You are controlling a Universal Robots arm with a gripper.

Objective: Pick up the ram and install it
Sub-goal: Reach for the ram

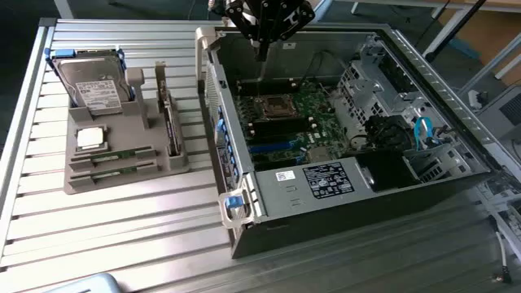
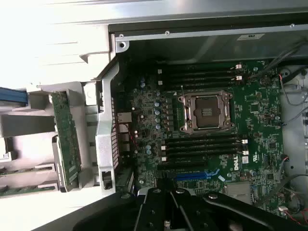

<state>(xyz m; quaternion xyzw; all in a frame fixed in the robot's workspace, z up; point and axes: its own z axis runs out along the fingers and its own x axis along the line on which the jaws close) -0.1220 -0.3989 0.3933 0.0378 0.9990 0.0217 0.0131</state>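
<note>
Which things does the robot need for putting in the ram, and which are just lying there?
For the job: ram stick, its twin, hand, memory slots, open computer case.
Just lying there: hard drive, silver processor chip, dark expansion card.

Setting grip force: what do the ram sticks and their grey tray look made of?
The ram sticks: matte green circuit board, probably fibreglass laminate, judging by the colour and thin flat shape. The grey tray: uniform dull grey with blocky slots, likely plastic.
</note>
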